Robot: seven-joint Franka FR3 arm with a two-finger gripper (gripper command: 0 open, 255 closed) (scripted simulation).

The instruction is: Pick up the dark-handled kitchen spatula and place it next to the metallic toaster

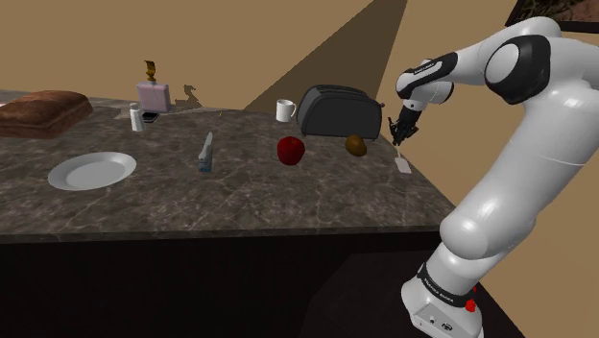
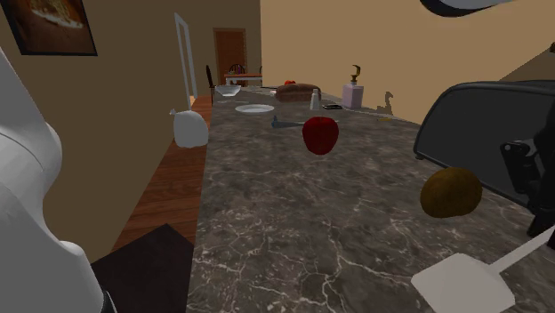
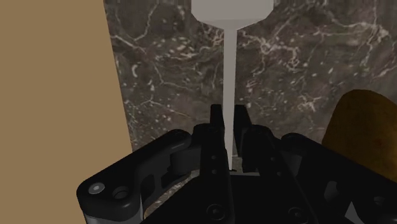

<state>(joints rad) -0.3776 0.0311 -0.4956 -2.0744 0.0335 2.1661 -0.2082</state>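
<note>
Handle: the spatula's (image 3: 229, 70) grip end is buried between the black fingers in the wrist view, so its colour cannot be made out. What shows is a thin pale shaft and a white blade.
End effector: the end effector (image 3: 229, 118) is clenched on the spatula's shaft, with both fingers pressed against it.
Spatula position: it hangs blade-down from the fingers by the tabletop's (image 1: 240, 192) right edge in the shoulder view. It is on the shoulder view's right of the toaster. Whether the blade touches the stone cannot be told.
Cut off: in the second exterior view the toaster (image 1: 334, 110) runs off the right edge. In the wrist view the blade's far end is cropped.
Toaster: dark grey, with its slots facing up, near the far edge of the tabletop.
Nearest neighbour: a brown rounded food item (image 1: 356, 145) lies in front of the toaster, between it and the spatula. What it is cannot be told.
Further along: a red apple (image 1: 291, 149) comes next, then a knife (image 1: 205, 152) and a white plate (image 1: 92, 171).
Back row: a white mug (image 1: 285, 109) stands just beside the toaster. A shaker (image 1: 137, 117), a pink bottle (image 1: 154, 93) and a brown loaf (image 1: 43, 110) stand well apart from it.
</note>
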